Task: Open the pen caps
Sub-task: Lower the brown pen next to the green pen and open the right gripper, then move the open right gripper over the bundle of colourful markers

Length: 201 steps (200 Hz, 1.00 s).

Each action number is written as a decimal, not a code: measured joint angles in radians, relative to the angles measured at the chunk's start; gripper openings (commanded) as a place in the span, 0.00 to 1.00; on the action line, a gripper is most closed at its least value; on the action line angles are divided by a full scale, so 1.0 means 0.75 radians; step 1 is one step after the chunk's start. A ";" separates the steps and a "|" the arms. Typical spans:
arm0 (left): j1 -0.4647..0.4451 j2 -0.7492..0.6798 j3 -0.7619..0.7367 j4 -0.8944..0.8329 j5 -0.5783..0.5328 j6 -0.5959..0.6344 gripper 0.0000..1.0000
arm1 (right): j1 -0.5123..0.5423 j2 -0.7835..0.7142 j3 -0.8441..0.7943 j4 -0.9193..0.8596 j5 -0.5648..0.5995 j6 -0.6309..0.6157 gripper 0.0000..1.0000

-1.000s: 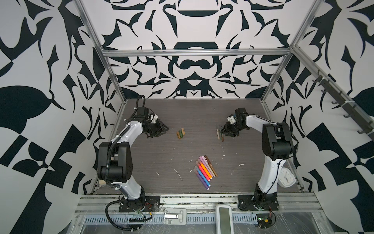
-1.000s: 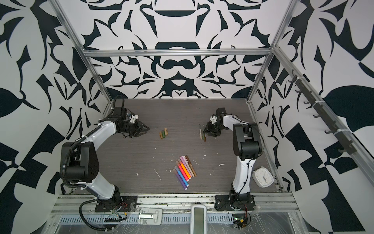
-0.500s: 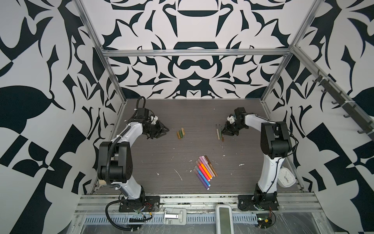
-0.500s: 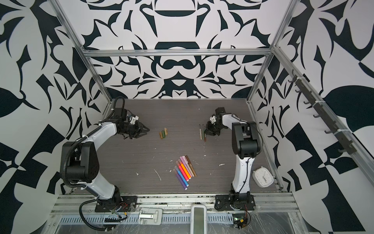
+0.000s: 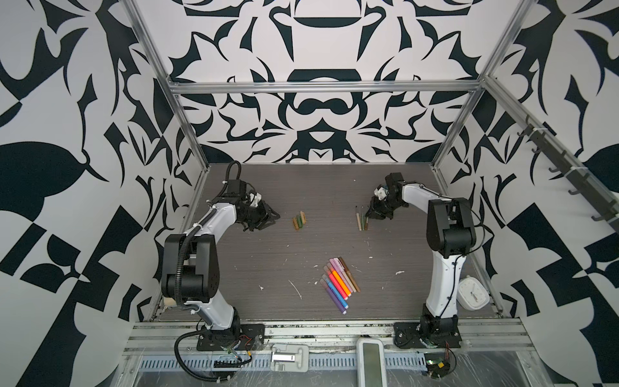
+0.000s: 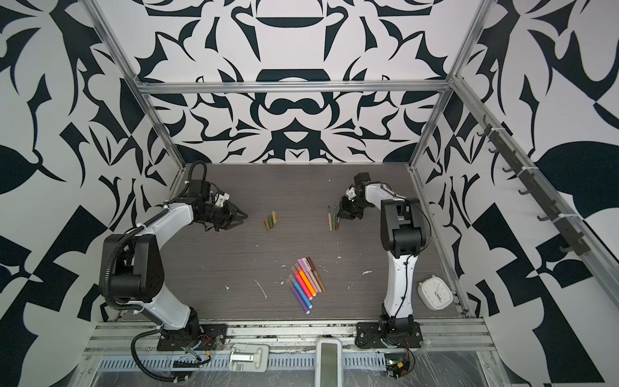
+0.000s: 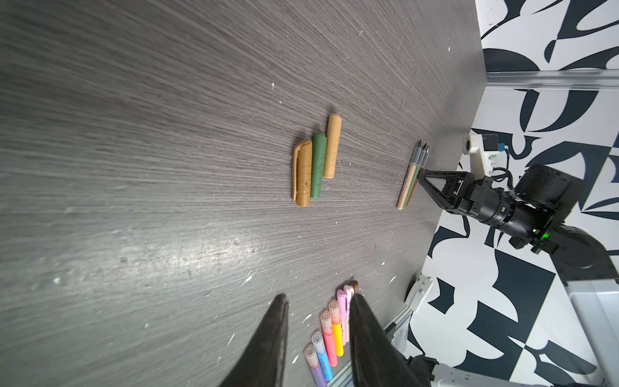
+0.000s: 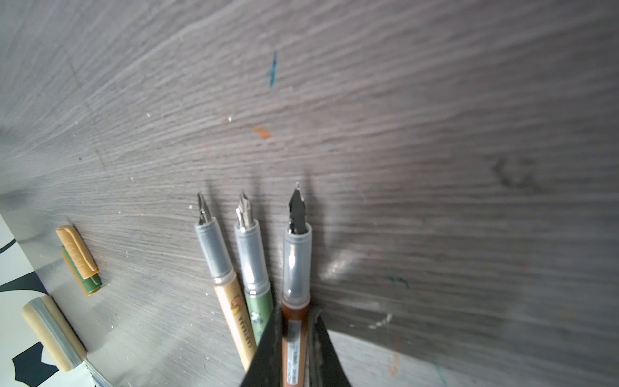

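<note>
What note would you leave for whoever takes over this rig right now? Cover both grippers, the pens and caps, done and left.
Left gripper: open, empty, hovering short of the three loose caps.
Right gripper: shut on the uncapped brown pen, beside the tan pen and green pen.
Done: three pens uncapped.
Left: the row of coloured pens near the front, all capped.

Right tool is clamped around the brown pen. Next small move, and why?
Probably open the right tool and lift off the brown pen. Its nib is already bare and it lies alongside two other uncapped pens. Three loose caps sit apart, while the coloured markers look capped.
</note>
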 measured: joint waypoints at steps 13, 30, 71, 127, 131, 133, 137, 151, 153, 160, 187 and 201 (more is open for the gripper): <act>0.001 0.000 0.000 0.001 0.001 0.000 0.34 | 0.000 0.002 0.002 -0.001 -0.001 -0.001 0.17; 0.002 0.000 0.000 0.001 0.000 0.000 0.34 | 0.000 0.004 0.004 -0.001 -0.006 0.000 0.20; 0.003 0.000 -0.001 0.001 0.001 0.001 0.34 | 0.000 0.006 0.006 0.010 -0.055 0.010 0.39; 0.003 -0.001 -0.004 0.005 0.001 -0.003 0.34 | 0.000 0.006 0.007 0.021 -0.107 0.011 0.46; 0.003 -0.002 -0.005 0.006 0.001 -0.004 0.34 | 0.000 0.006 0.007 0.022 -0.110 0.013 0.47; 0.003 -0.002 -0.006 0.008 0.001 -0.004 0.34 | 0.000 0.006 0.007 0.022 -0.112 0.015 0.47; 0.003 -0.003 -0.010 0.012 0.001 -0.004 0.34 | 0.000 0.006 0.007 0.023 -0.114 0.014 0.49; 0.003 -0.005 -0.021 0.021 0.001 -0.008 0.34 | -0.001 0.006 0.007 0.030 -0.131 0.022 0.54; 0.003 -0.005 -0.022 0.021 0.001 -0.009 0.34 | -0.001 0.006 0.007 0.031 -0.134 0.025 0.55; 0.003 -0.005 -0.025 0.021 0.001 -0.014 0.34 | 0.000 0.006 0.007 0.033 -0.142 0.027 0.57; 0.003 -0.008 -0.039 0.033 0.001 -0.023 0.34 | -0.001 0.007 0.007 0.043 -0.171 0.034 0.59; 0.003 -0.010 -0.045 0.035 0.001 -0.026 0.34 | -0.001 0.009 0.007 0.048 -0.183 0.036 0.59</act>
